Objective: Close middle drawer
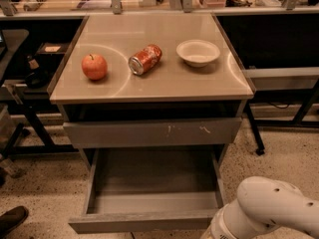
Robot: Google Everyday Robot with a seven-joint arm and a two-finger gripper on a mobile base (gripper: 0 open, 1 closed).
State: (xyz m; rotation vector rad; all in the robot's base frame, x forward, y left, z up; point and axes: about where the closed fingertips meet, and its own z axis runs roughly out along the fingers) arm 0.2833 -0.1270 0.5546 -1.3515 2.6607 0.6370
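Observation:
The middle drawer (149, 183) stands pulled far out below the table top, its grey box interior empty and its plain front panel (144, 221) near the bottom edge. Above it is the shut grey drawer front with pale scratch marks (152, 132). My white arm (269, 210) comes in at the bottom right, and its end (217, 229) sits right by the drawer front's right corner. The gripper itself is below the picture's bottom edge and hidden.
On the table top (199, 83) lie a red apple (94, 66), a tipped red soda can (145, 59) and a white bowl (198, 52). Dark shelving and table legs flank both sides. A dark shoe (11, 220) is at the bottom left on the speckled floor.

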